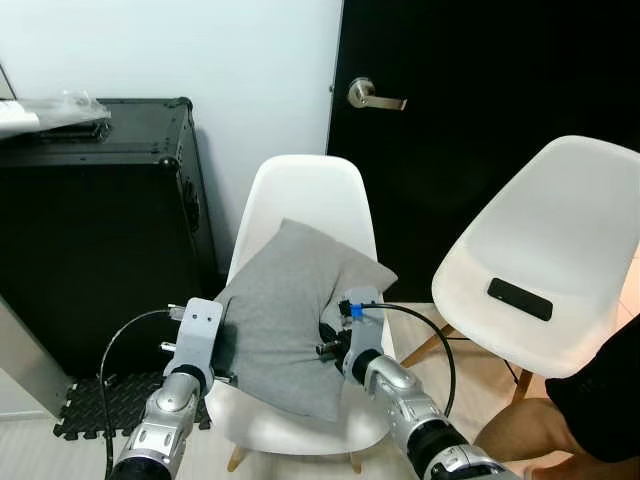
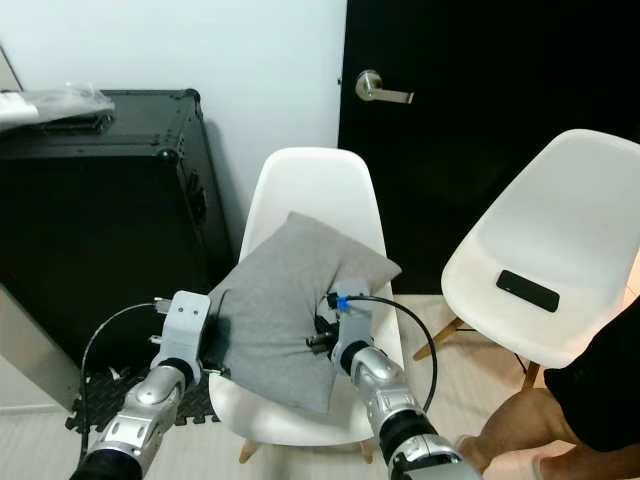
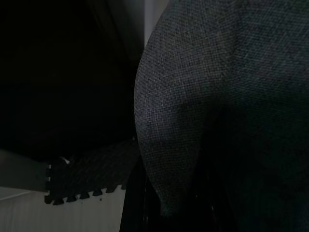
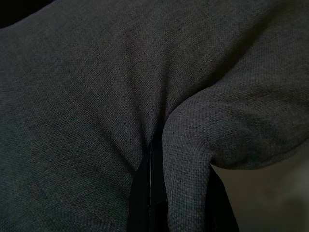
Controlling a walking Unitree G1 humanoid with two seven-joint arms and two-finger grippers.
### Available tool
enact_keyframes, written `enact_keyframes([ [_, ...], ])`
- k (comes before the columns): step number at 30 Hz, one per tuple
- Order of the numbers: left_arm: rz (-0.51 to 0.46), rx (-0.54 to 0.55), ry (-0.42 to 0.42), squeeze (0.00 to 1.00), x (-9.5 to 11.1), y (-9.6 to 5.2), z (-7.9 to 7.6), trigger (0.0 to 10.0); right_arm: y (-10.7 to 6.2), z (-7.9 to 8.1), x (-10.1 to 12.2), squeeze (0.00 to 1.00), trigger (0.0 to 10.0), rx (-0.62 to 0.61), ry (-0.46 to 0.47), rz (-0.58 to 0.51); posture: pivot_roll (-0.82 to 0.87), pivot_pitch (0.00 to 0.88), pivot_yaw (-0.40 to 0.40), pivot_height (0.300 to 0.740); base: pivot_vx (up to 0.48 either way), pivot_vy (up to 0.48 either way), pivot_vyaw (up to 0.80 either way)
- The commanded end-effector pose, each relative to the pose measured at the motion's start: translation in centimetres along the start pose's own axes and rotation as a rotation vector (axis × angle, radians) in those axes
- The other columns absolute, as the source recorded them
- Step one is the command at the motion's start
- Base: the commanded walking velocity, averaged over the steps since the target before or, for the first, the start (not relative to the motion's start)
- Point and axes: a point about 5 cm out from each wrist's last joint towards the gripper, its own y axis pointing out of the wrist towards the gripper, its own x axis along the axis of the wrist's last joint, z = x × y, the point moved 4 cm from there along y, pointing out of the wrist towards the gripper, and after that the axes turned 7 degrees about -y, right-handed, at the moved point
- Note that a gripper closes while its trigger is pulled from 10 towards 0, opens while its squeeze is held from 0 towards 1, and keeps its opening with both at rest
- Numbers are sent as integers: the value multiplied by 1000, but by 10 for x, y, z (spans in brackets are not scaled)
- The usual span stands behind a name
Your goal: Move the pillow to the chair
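Observation:
A grey pillow [image 1: 285, 310] rests on the seat of a white shell chair [image 1: 305, 190] and leans against its back. My left gripper [image 1: 222, 345] is at the pillow's left edge, its fingers hidden behind the cloth. In the left wrist view the pillow's edge [image 3: 169, 145] runs down between the dark fingers. My right gripper [image 1: 328, 340] is pressed into the pillow's right side. The right wrist view has a fold of the pillow [image 4: 193, 145] pinched between two black fingers [image 4: 145, 198].
A second white chair [image 1: 560, 250] stands to the right with a flat black device [image 1: 519, 299] on its seat. A person's knee [image 1: 520, 430] is at the lower right. A black case [image 1: 100, 220] stands left on a foam mat [image 1: 90, 410]. A black door [image 1: 480, 100] is behind.

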Motion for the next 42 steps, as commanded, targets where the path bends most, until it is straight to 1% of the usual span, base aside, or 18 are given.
enact_keyframes([
  [1, -38, 112, 13, 0, 12, 4, 29, 10000, -2, -2, -3, 0, 10000, 8, -32, 16, 15, 47, -81, 672, 0, 0, 0],
  [4, -42, 118, 38, 0, 12, 5, 33, 10000, 0, 2, -2, 0, 10000, 31, -61, 18, 15, 43, -65, 657, 0, 0, 0],
  [8, -55, 134, 62, 0, 16, 8, 38, 10000, 3, -1, 7, 0, 10000, 19, -66, 10, 12, 41, -60, 637, 0, 0, 0],
  [13, -77, 147, 76, 0, 24, 11, 40, 10000, 5, 0, 11, 0, 10000, 30, -89, -1, 25, 41, -70, 632, 0, 0, 0],
  [15, -87, 162, 75, 0, 27, 12, 43, 10000, 7, 4, 11, 0, 10000, 50, -108, 15, 27, 45, -72, 632, 0, 0, 0],
  [18, -90, 176, 88, 0, 28, 13, 46, 10000, 8, 9, 14, 0, 10000, 75, -89, -6, 30, 51, -74, 617, 0, 0, 0],
  [20, -89, 202, 84, 0, 30, 15, 54, 10000, 13, 14, 20, 0, 10000, 78, -133, 2, 31, 73, -73, 607, 0, 0, 0],
  [24, -98, 227, 71, 0, 34, 16, 59, 10000, 16, 17, 25, 0, 10000, 87, -147, -6, 33, 86, -71, 607, 0, 0, 0],
  [25, -111, 281, 81, 0, 38, 15, 70, 10000, 18, 21, 30, 0, 10000, 98, -170, -14, 29, 96, -71, 607, 0, 0, 0],
  [26, -111, 281, 81, 0, 38, 15, 70, 10000, 18, 21, 30, 0, 10000, 98, -170, -14, 29, 96, -71, 607, 0, 0, 0],
  [28, -108, 359, 86, 0, 38, 13, 85, 10000, 21, 23, 37, 0, 10000, 108, -186, -24, 24, 110, -87, 607, 0, 0, 0],
  [29, -108, 359, 86, 0, 38, 13, 85, 10000, 21, 23, 37, 0, 10000, 108, -186, -24, 24, 110, -87, 607, 0, 0, 0],
  [32, -98, 424, 80, 0, 37, 11, 96, 10000, 22, 23, 44, 0, 10000, 124, -188, -36, 29, 119, -117, 602, 0, 0, 0],
  [35, -99, 427, 73, 0, 37, 11, 96, 10000, 23, 22, 47, 0, 10000, 127, -203, -35, 44, 125, -144, 592, 0, 0, 0],
  [36, -102, 423, 45, 0, 38, 12, 94, 10000, 23, 21, 49, 0, 10000, 123, -215, -35, 48, 125, -155, 592, 0, 0, 0],
  [37, -102, 423, 45, 0, 38, 12, 94, 10000, 23, 21, 49, 0, 10000, 123, -215, -35, 48, 125, -155, 592, 0, 0, 0],
  [38, -101, 413, 21, 0, 37, 13, 91, 10000, 24, 19, 51, 0, 10000, 112, -230, -32, 52, 128, -167, 592, 0, 0, 0],
  [42, -80, 366, 22, 0, 31, 15, 84, 10000, 25, 16, 52, 0, 10000, 79, -234, -30, 65, 119, -181, 592, 0, 0, 0],
])
